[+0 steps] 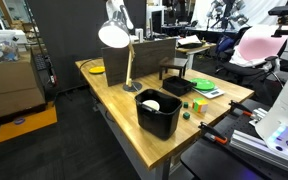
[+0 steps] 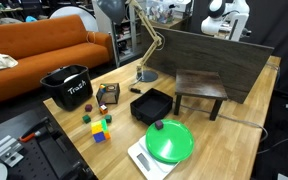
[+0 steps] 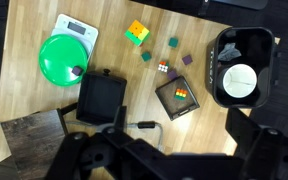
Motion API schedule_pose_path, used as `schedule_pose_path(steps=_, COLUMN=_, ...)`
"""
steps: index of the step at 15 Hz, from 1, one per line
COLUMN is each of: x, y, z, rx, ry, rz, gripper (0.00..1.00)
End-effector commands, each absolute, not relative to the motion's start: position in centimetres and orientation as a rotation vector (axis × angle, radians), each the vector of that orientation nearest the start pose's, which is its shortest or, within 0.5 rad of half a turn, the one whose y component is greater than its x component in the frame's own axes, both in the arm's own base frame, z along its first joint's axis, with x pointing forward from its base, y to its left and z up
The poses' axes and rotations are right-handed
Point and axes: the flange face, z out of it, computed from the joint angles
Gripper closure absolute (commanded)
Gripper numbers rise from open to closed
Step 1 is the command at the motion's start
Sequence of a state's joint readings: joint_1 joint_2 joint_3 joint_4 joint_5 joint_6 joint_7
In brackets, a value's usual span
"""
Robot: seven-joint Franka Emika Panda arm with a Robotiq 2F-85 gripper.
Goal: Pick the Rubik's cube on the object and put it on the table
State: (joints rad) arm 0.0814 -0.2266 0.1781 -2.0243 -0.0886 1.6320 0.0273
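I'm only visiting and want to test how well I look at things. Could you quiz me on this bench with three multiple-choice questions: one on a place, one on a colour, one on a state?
1. Where does the disc lie?
A) on the scale
B) on the floor
C) on a shelf

2. What colour is the bin?
A) orange
B) black
C) white

3. How does the bin stand?
A) empty
B) tipped on its side
C) upright, with a white round thing inside

Answers:
1. A, the wrist view shows the disc resting on the scale, whose display sticks out beside it.
2. B, its walls are black in both exterior views.
3. C, the wrist view looks straight down into it and shows the white thing.
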Motion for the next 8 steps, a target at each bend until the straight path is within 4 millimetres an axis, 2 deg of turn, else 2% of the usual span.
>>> schedule_pose_path(steps=1, x=45.7, y=11.8, z=53.2, rx=-3.261, ry=-0.381, rz=0.253, gripper=0.0)
schedule_pose_path(steps=5, x=45.0, y=11.4, z=51.8, rx=-3.305, ry=-0.275, rz=0.355, gripper=0.0)
schedule_pose_path(steps=8, x=43.7, y=12.1, z=49.9, rx=-3.28, ry=-0.296, rz=0.439, gripper=0.0)
